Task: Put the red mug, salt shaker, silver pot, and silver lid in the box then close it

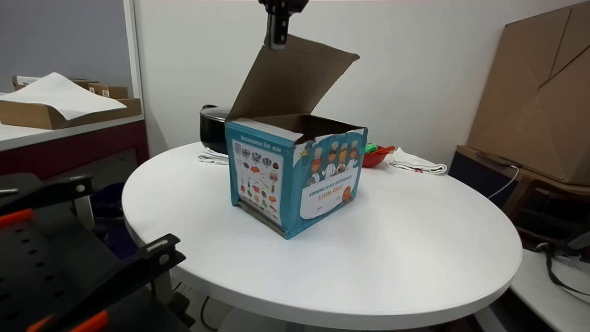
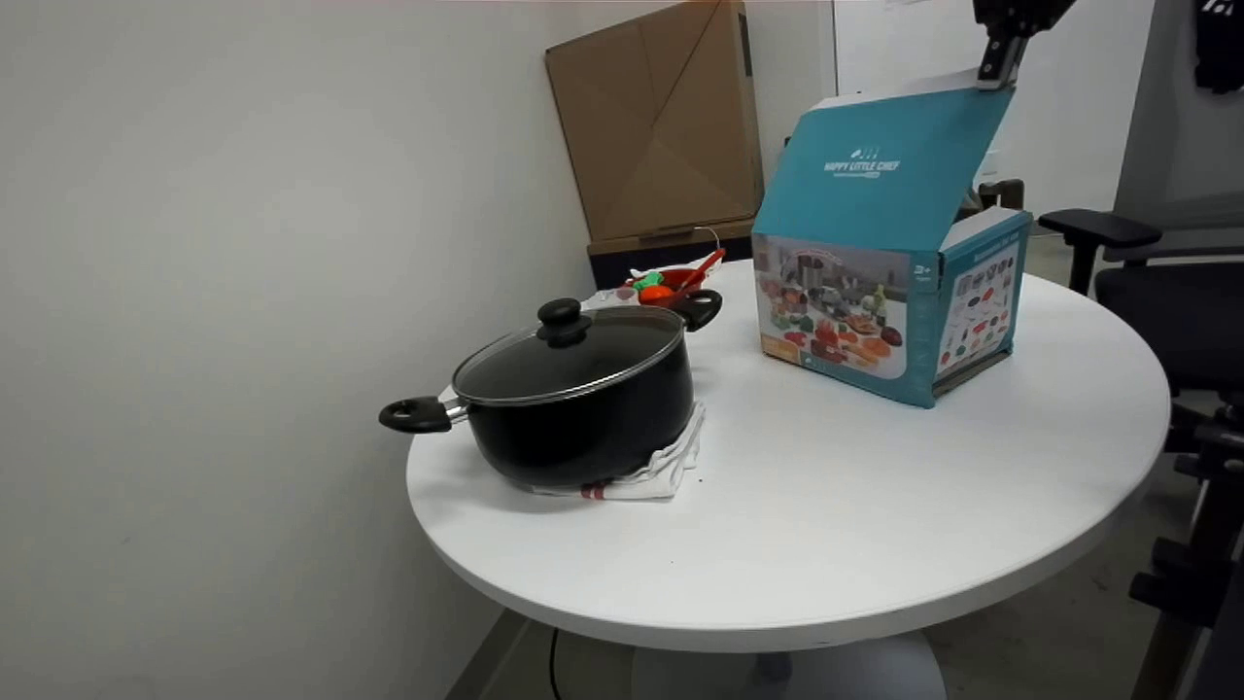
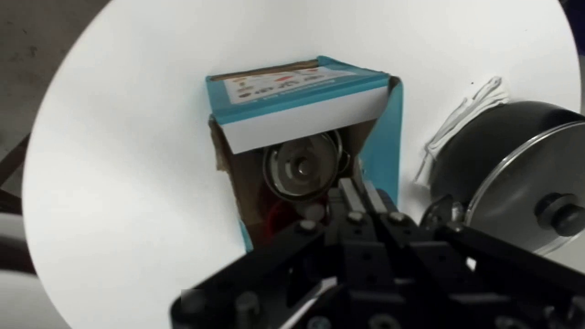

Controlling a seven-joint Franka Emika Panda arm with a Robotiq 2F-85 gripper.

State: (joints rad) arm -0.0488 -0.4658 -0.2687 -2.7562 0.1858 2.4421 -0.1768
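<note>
And it's the end effector [image 2: 991,82], clenched on a top corner of the flap [image 2: 880,165], up above the box [image 1: 288,184]! Flap raised, so closing is the job left, I'd say. Inside the box, packing looks done: there's the mug [image 3: 279,214], partly hidden; just beside it, maybe the shaker [image 3: 314,211], too dim to call; then, toward the box's accessories-list side, the silver pot [image 3: 339,150], the lid [image 3: 295,162] apparently lying over it.

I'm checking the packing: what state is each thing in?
Box: open, flap raised
Gripper: shut, at flap's corner
Silver pot: in box
Silver lid: in box, apparently on silver pot
Red mug: in box, partly hidden
Black pot: covered, on folded cloth
Red bowl: holding items
</note>
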